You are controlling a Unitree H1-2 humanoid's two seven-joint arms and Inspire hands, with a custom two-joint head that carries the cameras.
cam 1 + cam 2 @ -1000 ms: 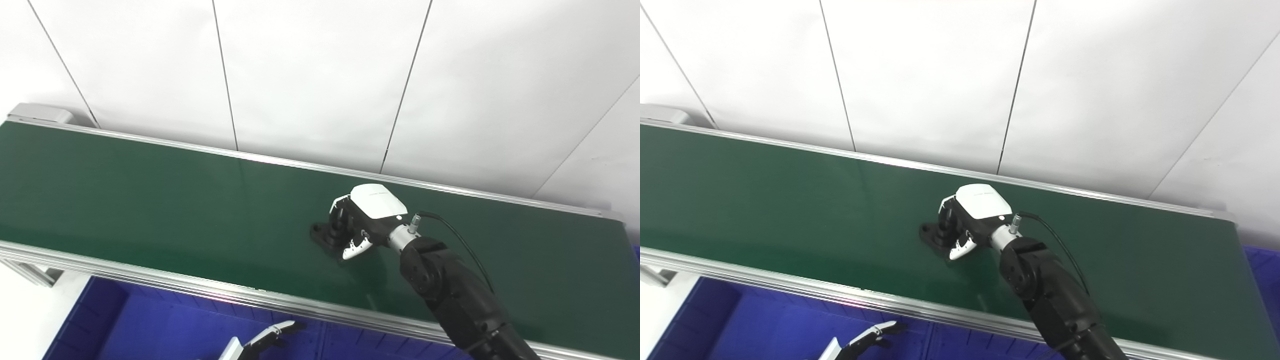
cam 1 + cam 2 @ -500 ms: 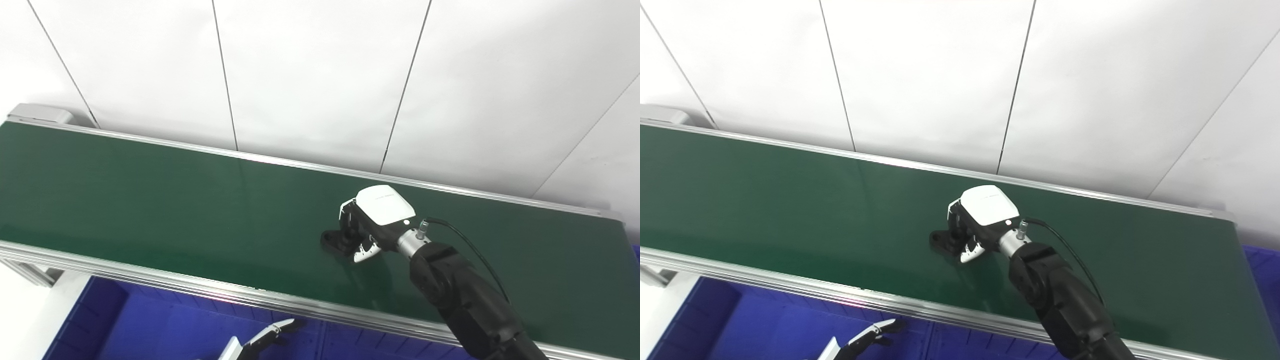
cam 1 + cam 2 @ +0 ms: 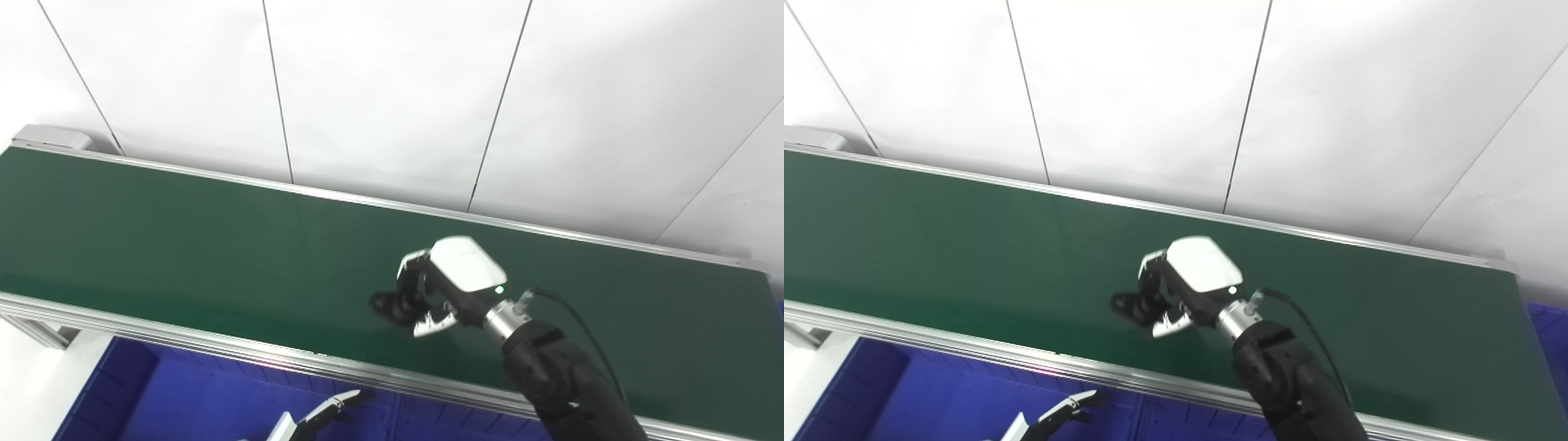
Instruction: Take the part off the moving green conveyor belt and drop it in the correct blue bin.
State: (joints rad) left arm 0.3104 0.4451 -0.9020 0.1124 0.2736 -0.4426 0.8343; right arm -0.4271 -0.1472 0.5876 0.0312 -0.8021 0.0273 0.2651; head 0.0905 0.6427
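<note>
Lifted now, right hand (image 3: 442, 293) grips part (image 3: 392, 304) above belt (image 3: 184, 239).

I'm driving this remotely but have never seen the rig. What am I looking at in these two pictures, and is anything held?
Both pictures come from two cameras side by side on the robot's head, so they show one scene. The long green strip is the conveyor belt. The right robot hand, white-backed on a black arm, has its fingers closed on a small black part. Below the belt's near rail sits a blue bin. Only the fingertips of the left robot hand show above it, idle.
</note>
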